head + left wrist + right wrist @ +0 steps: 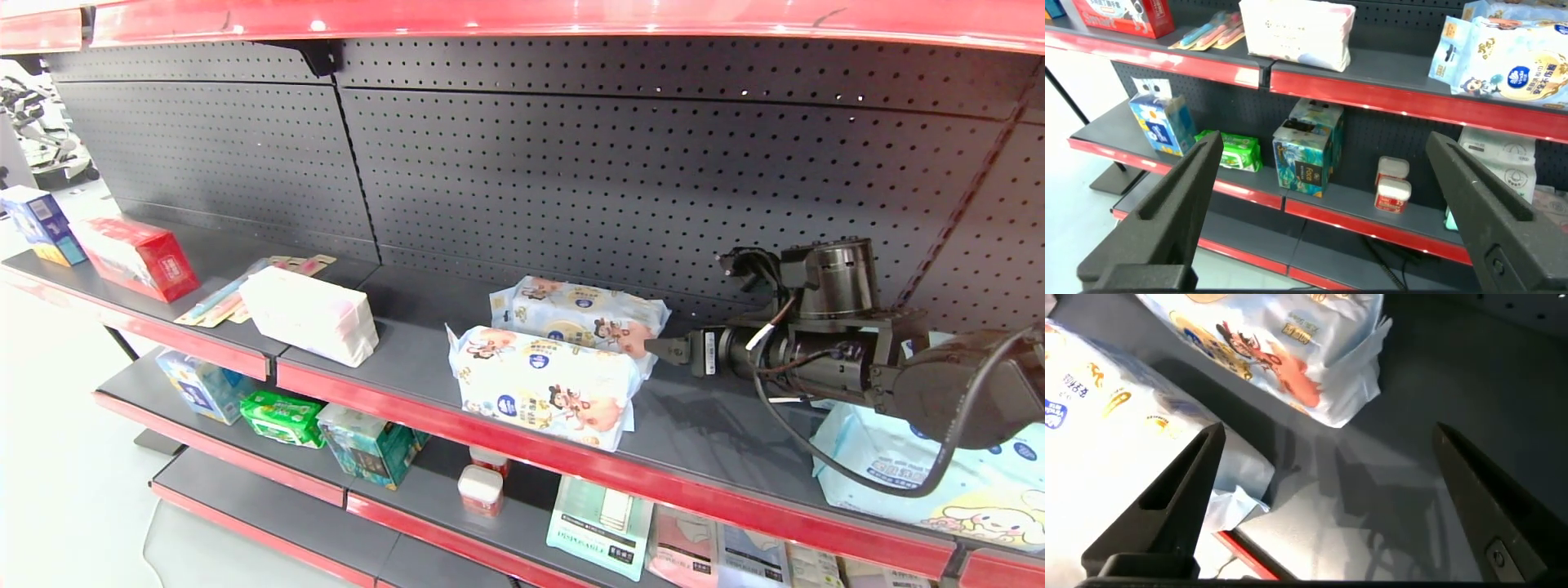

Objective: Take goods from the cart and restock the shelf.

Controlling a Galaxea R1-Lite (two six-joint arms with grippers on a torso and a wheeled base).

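Right arm lies level over the shelf (718,425), coming in from the robot's right, with the right hand (671,349) pointing leftward along the board. Its two dark, wedge-shaped fingers (1167,514) are spread wide, with only bare shelf between them.

Just beyond the fingertips lie two soft, pillow-shaped packs in glossy white film printed with cartoon figures. The front pack (543,388) sits at the shelf's red front lip. The rear pack (584,314) lies close behind it, nearer the pegboard (571,163). In the head view the hand's tip comes just beside the rear pack's crimped right end; whether it touches cannot be told. The shelf board is matt dark grey metal, and the pegboard is a black sheet pierced by rows of small holes.

The left hand (1323,212) hangs lower, in front of the shelving and facing the lower tier (1347,202). Its fingers are likewise far apart and hold nothing. On that tier stand a blue pack (1159,122), a green pack (1237,151), a teal carton (1308,147) and two small red-and-white jars (1392,184).

Farther left on the shelf are a white block-shaped pack (310,314), carded toothbrushes (220,298), a red box (139,257) and a blue box (37,220). Under the right arm rests a pale blue soft pack (963,482).
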